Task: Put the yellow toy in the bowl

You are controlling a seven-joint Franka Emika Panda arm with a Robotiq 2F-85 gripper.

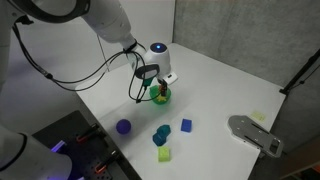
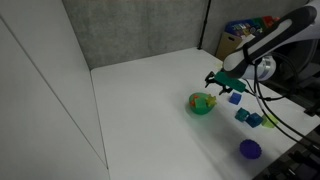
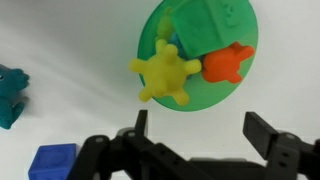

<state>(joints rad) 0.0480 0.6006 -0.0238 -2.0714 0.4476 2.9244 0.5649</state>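
The yellow toy [image 3: 165,72] is star-shaped and lies on the left rim of the green bowl [image 3: 205,95], partly over the edge. The bowl also holds a green block [image 3: 207,25] and an orange toy [image 3: 228,62]. My gripper [image 3: 196,125] is open and empty, just below the bowl in the wrist view. In both exterior views the gripper [image 1: 155,85] [image 2: 222,86] hovers right over the bowl [image 1: 160,97] [image 2: 202,104]. The yellow toy shows as a speck at the bowl's rim [image 2: 194,99].
On the white table lie a dark teal toy [image 3: 10,92] [image 1: 161,134], a blue cube [image 3: 52,161] [image 1: 186,125], a yellow-green cube [image 1: 164,154] and a purple round toy [image 1: 123,127] [image 2: 249,149]. A grey device [image 1: 254,133] sits at one table edge.
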